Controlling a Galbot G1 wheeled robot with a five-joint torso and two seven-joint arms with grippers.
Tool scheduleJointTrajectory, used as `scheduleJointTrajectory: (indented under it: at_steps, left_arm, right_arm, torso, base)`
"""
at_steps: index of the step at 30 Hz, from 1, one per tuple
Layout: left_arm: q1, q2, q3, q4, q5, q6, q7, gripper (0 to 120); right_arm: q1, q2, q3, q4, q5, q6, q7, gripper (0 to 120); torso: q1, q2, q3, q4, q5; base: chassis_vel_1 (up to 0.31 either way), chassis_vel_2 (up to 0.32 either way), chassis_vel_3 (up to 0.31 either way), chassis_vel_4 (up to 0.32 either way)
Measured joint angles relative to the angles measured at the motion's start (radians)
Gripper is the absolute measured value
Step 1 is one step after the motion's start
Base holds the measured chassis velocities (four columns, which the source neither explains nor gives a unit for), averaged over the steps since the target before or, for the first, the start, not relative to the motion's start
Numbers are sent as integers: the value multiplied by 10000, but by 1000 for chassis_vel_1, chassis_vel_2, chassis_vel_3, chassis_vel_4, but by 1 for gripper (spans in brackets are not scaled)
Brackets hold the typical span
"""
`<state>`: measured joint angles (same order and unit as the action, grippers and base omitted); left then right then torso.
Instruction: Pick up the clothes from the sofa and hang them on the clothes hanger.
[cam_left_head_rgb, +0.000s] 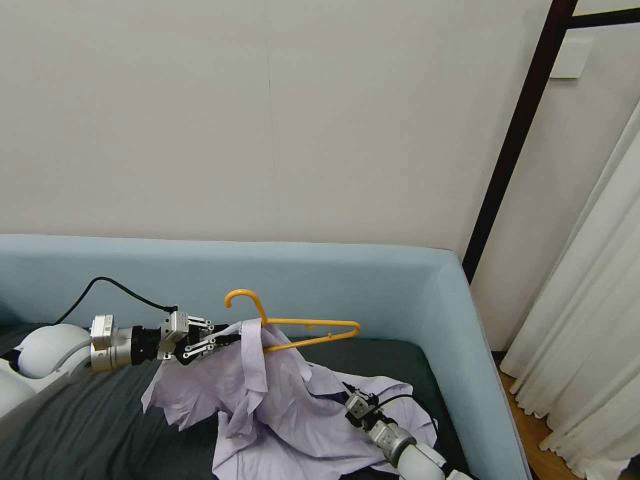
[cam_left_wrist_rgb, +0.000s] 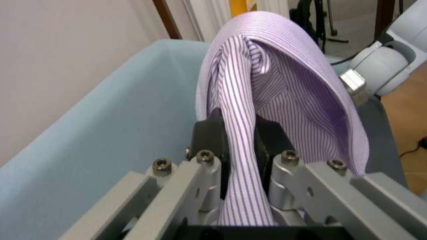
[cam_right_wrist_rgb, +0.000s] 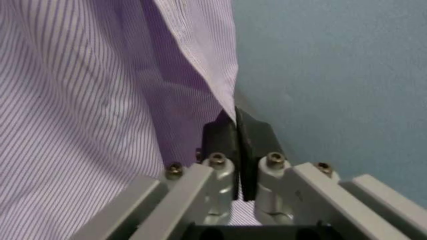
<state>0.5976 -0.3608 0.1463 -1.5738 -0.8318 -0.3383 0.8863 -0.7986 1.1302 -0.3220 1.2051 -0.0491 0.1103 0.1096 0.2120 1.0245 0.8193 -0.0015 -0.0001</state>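
A purple striped shirt (cam_left_head_rgb: 290, 405) hangs over the light blue sofa (cam_left_head_rgb: 330, 270), held up at two places. My left gripper (cam_left_head_rgb: 212, 339) is shut on the shirt's fold near the collar (cam_left_wrist_rgb: 241, 140), at the left of the head view. Threaded into the shirt, a yellow hanger (cam_left_head_rgb: 300, 326) has its hook pointing left and one arm sticking out to the right. My right gripper (cam_left_head_rgb: 352, 398) is lower right, shut on the shirt's edge (cam_right_wrist_rgb: 235, 112); its black pads pinch the fabric against the sofa's blue backdrop.
The sofa's dark grey seat (cam_left_head_rgb: 90, 425) lies under the shirt. A dark wooden post (cam_left_head_rgb: 515, 130) rises at the right behind the sofa's end. White curtains (cam_left_head_rgb: 590, 330) hang at the far right above a wooden floor.
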Motion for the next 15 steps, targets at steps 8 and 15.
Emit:
scheduleJointTrajectory:
  at_steps: [8, 15]
  left_arm:
    - [14, 19, -77, -52, 0, -11, 31, 8]
    - [41, 212, -159, -213, 142, -165, 276, 8]
  right_arm:
    - [-43, -201, 5, 321, 644, -117, 8, 0]
    - [-222, -866, 651, 1872, 3831, -1589, 213, 0]
  torso:
    - [0, 0, 0, 0, 1]
    - [0, -1, 0, 0, 1]
  base:
    - [0, 0, 0, 0]
    - [0, 0, 0, 0]
